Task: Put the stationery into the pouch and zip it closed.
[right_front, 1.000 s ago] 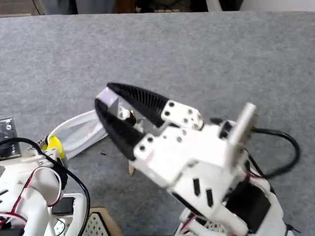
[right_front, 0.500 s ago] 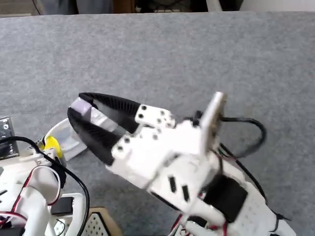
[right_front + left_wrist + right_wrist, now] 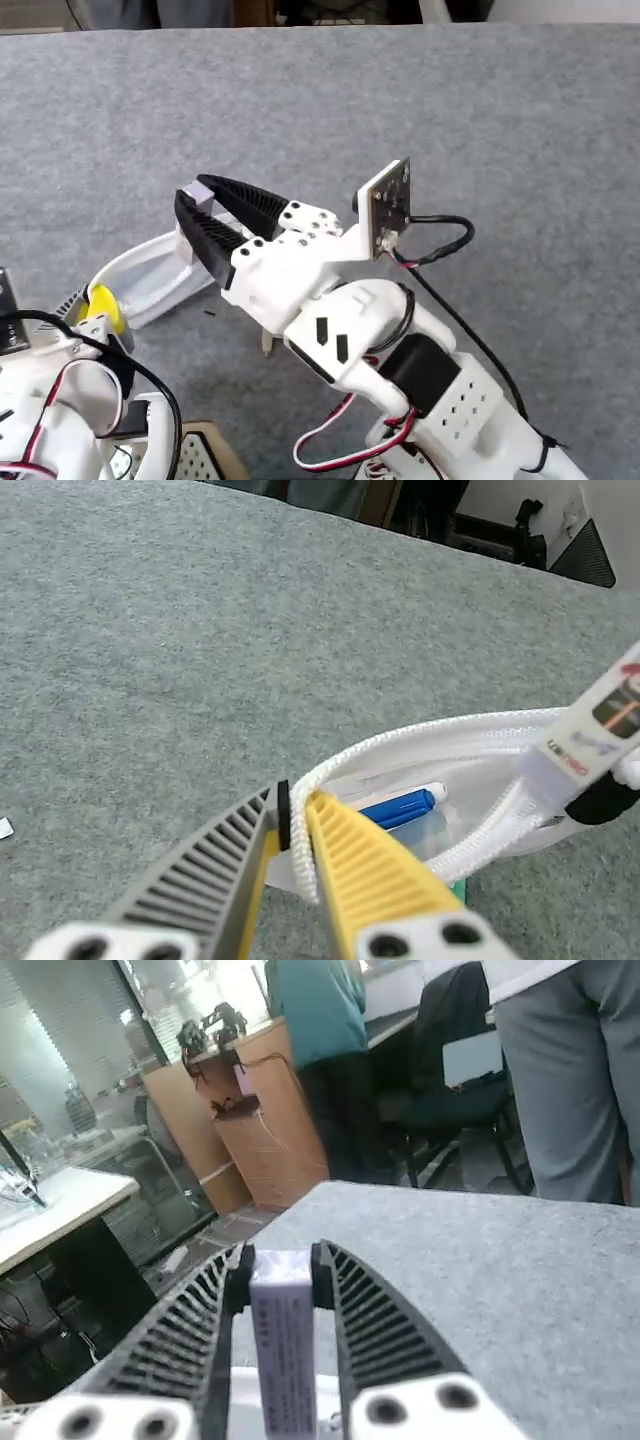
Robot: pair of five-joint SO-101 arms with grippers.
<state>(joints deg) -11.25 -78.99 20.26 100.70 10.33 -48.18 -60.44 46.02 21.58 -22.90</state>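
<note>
The white translucent pouch (image 3: 150, 275) is held open above the grey table, with a blue pen (image 3: 400, 808) inside it. My left gripper (image 3: 290, 820), yellow and grey, is shut on the pouch's zipper rim (image 3: 400, 752); it also shows in the high view as the left gripper (image 3: 100, 305) at the pouch's near end. My right gripper (image 3: 195, 200), with black fingers, is shut on a lavender and white eraser-like block (image 3: 283, 1330). It holds that block (image 3: 198, 190) just above the pouch's far end, and the block (image 3: 590, 740) shows in the left wrist view over the opening.
Grey carpet-like table surface (image 3: 450, 110) stretches open to the back and right. A small tan object (image 3: 266, 343) lies just below the right gripper's wrist in the high view. People and office furniture stand beyond the table's far edge.
The right arm swung the held block left over the pouch, then back a little and down. Its wrist has turned. The left gripper has kept its hold on the pouch rim.
</note>
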